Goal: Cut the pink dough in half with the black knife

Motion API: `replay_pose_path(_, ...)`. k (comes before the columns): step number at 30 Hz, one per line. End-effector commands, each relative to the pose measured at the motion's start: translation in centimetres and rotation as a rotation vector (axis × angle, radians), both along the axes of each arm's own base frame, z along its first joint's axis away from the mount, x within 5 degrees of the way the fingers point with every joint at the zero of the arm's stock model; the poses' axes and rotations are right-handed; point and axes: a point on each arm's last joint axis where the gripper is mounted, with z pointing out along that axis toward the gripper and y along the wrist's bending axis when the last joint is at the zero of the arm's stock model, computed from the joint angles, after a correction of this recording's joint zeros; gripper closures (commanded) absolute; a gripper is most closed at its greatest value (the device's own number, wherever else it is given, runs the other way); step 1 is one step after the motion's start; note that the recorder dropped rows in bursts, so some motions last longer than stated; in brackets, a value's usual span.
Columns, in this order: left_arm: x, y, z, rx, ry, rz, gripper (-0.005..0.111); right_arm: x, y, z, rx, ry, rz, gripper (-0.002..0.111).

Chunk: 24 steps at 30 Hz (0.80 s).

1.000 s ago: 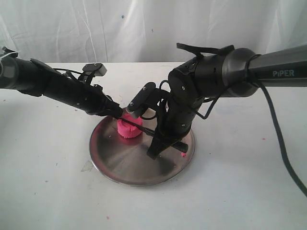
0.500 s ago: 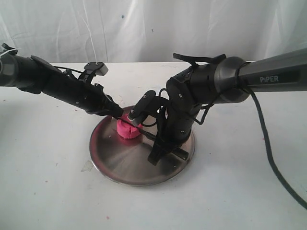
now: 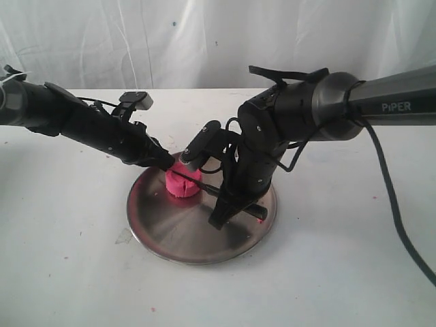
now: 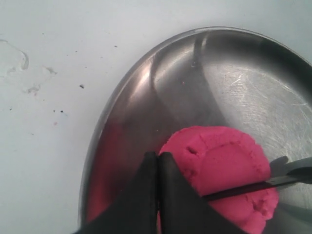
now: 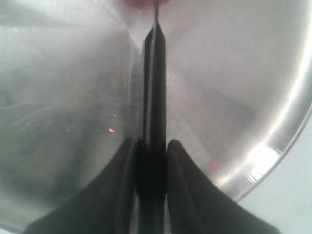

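Between right fingers (image 5: 122, 185): black knife (image 5: 154, 87) handle pinched, blade pointing straight ahead, long axis across top of pink dough (image 4: 219, 165). Left fingers (image 4: 141, 195) pinching the blade's tip at dough's edge. Dough on plate (image 4: 112, 112), apparently not yet parted.

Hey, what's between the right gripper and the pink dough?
Just the black knife in the right gripper, running to the pink dough over a plate bare but for pink crumbs; the right wrist view shows it.
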Motion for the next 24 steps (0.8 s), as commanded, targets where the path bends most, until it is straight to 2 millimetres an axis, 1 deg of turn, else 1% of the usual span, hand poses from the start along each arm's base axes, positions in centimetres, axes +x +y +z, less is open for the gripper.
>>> replay_pose_path(1, -0.7, -0.3, -1.6, -0.001, 0.068, -0.063, 0.107, 0.3, 0.1, 0.8, 0.041, -0.041, -0.008, 0.108)
replay_pose_path(5, -0.7, -0.3, -1.5, -0.002, 0.066, -0.063, 0.107, 0.4, 0.1, 0.5, 0.039, -0.039, -0.008, 0.108)
replay_pose_path(14, -0.7, -0.3, -1.5, -0.002, 0.066, -0.066, 0.107, 0.6, 0.2, -1.4, 0.011, -0.001, -0.008, 0.108)
replay_pose_path(22, -0.7, -0.3, -1.5, -0.002, 0.066, -0.066, 0.107, 0.6, 0.3, -1.5, 0.016, -0.009, -0.006, 0.108)
replay_pose_path(24, -0.7, -0.3, -1.5, -0.002, 0.066, -0.066, 0.107, 0.6, 0.3, -1.1, 0.021, -0.016, -0.006, 0.108)
